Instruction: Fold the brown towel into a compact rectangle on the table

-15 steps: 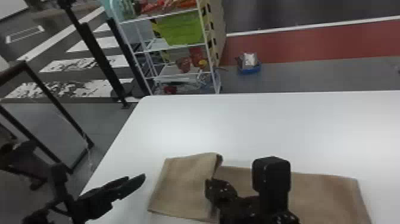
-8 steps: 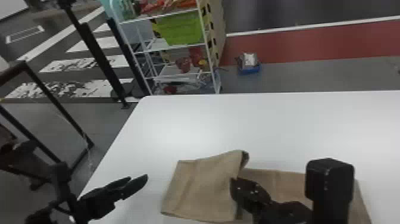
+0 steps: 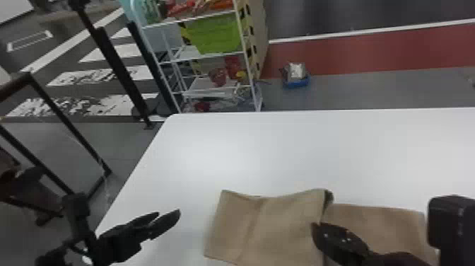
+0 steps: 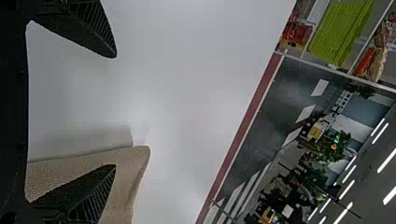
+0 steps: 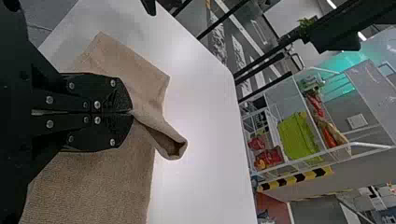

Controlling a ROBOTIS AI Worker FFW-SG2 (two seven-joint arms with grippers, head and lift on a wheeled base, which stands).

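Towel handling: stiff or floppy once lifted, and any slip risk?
Likely floppy: the brown towel bends into a loose, open curl beside the right gripper, so a lifted part would probably sag. Slip looks unlikely where the shut fingers pinch it, given the coarse-looking weave. Pushed, it would probably ruck up rather than slide flat, as the folded layer already stands slightly raised.
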